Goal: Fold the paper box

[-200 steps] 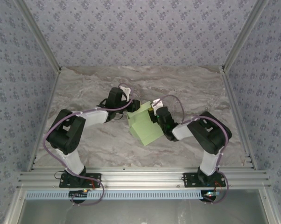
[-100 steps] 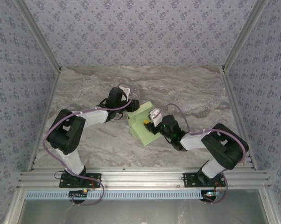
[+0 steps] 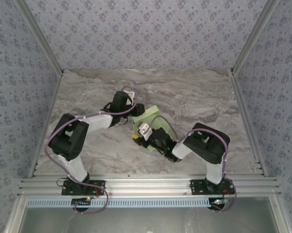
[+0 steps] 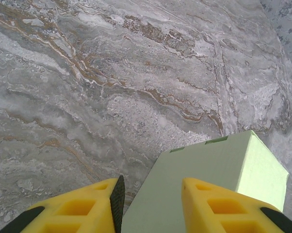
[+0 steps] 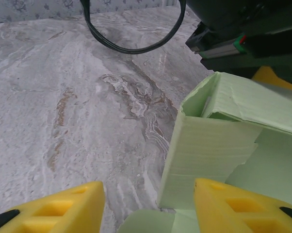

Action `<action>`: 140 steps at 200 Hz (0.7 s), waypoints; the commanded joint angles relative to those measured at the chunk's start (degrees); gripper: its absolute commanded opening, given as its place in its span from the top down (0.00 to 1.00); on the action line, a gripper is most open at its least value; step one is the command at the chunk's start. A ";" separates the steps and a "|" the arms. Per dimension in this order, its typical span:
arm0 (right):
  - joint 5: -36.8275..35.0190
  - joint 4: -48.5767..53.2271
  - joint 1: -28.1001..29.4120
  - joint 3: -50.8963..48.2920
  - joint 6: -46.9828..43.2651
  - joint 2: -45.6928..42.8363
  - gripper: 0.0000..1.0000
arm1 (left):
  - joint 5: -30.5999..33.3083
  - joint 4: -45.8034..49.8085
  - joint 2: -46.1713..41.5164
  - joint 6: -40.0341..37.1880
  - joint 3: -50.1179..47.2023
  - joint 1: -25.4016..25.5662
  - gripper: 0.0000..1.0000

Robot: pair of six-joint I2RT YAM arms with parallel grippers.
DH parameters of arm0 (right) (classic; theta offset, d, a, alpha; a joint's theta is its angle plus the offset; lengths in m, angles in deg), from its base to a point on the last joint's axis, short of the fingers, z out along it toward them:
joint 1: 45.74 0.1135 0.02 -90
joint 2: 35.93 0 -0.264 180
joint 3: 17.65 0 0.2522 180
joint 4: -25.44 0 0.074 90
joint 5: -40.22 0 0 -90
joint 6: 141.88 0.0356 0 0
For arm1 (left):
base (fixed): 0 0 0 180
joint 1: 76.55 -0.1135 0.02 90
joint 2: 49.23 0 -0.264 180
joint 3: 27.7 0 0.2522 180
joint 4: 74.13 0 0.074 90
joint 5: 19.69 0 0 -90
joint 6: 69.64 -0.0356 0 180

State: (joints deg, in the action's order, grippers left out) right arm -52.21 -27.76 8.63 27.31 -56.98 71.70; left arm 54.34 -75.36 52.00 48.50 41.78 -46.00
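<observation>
The paper box [image 3: 149,116] is a pale green folded block lying on the marble table near the middle. My left gripper [image 3: 136,110] holds its far left end. In the left wrist view the box's flat panel [image 4: 209,165] runs between the yellow fingers, and the left gripper [image 4: 151,187] is shut on it. My right gripper [image 3: 138,135] sits low at the box's near left end. In the right wrist view the right gripper [image 5: 148,187] stands open. The box's open end [image 5: 209,145] rises just ahead and to the right, and a loose flap [image 5: 146,224] lies between the fingers.
The left arm's black cable [image 5: 131,43] and wrist body [image 5: 243,29] hang just beyond the box in the right wrist view. Aluminium rails [image 3: 146,184] border the table's near edge, and patterned walls [image 3: 146,34] close in the back and sides.
My right arm has swung from the box's right side round to its near left end, and its jaws have widened. The left gripper and the box have stayed put.
</observation>
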 commanded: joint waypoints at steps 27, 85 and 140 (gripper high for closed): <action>-6.34 -3.81 -0.54 4.30 2.01 2.55 0.49 | 1.62 10.18 1.41 -0.51 -1.72 1.09 0.62; -3.03 -4.19 -3.69 5.94 4.32 5.51 0.59 | 1.58 9.58 1.43 0.18 -2.39 1.24 0.62; 4.38 -4.35 -5.18 6.78 1.09 7.63 0.79 | 1.16 9.72 1.25 0.00 -2.17 1.31 0.62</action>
State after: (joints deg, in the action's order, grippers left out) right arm -51.84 -30.93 4.91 33.04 -54.14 77.67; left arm 54.74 -75.14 52.00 49.64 41.74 -45.76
